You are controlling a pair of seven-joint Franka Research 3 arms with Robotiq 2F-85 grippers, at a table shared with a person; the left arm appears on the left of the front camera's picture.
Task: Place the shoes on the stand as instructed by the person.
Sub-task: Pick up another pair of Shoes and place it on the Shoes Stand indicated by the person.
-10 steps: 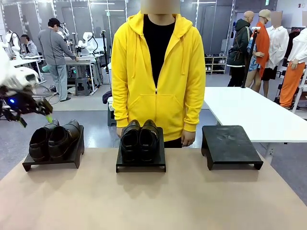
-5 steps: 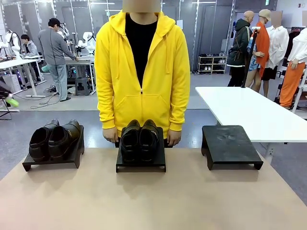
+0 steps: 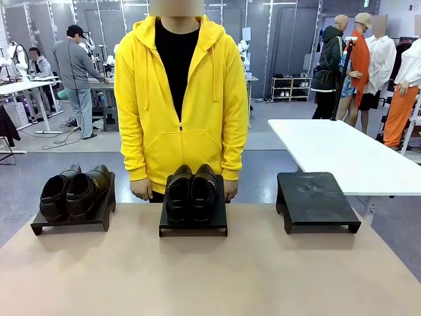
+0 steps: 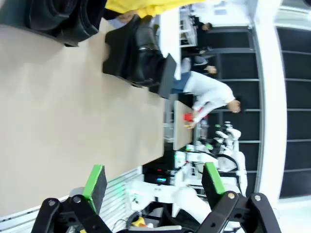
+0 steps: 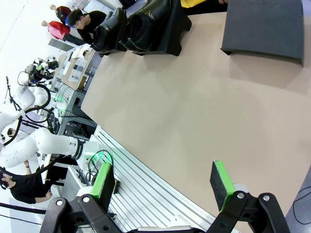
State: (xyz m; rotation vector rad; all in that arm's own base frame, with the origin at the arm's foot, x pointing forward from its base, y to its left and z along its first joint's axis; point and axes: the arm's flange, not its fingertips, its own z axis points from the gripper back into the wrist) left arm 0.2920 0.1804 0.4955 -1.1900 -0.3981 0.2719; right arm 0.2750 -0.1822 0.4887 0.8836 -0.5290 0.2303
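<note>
Left stand: black, at the table's left; it bears one pair of shoes, heels toward the robot, toes pointing away.
Middle stand: holds the second pair of shoes, side by side, right in front of the person.
Right stand: black, bare top with faint scuffs.
Person's hands: one hand beside the middle stand on the left, the other half hidden behind it.
Left gripper: jaws wide apart, nothing between the green pads, over the table's edge; its lower part is cut off by the picture's bottom.
Right gripper: jaws spread, empty, above the table's near edge.
Writing: none readable on shoes or stands.
Change: a second ago the left gripper hung above the left stand in the front view; the person has since shifted leftward.
</note>
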